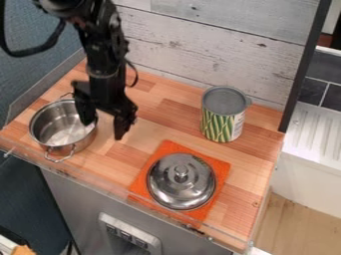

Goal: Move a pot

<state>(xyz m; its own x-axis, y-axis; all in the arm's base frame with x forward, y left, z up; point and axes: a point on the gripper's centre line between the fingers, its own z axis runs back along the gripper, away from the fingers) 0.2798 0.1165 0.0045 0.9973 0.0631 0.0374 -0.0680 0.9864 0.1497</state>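
Pot point(55, 118) near left corner of counter point(160, 119); gripper point(103, 130) hangs by pot's rim, fingers apart; lid point(181, 184) on mat point(172, 147), front edge; can point(223, 117) near back edge.

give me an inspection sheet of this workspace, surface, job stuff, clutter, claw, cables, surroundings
surface: wood counter, dark marks along its front edge
job's things: pot upright at the left, uncovered, handles at its front and back
clutter: lid, knob up, on an orange mat; can upright near the back
claw: open, pointing down at the pot's right side; contact can't be told
cables: thick black cable looping beside the arm
surroundings: plank wall behind, white sink to the right
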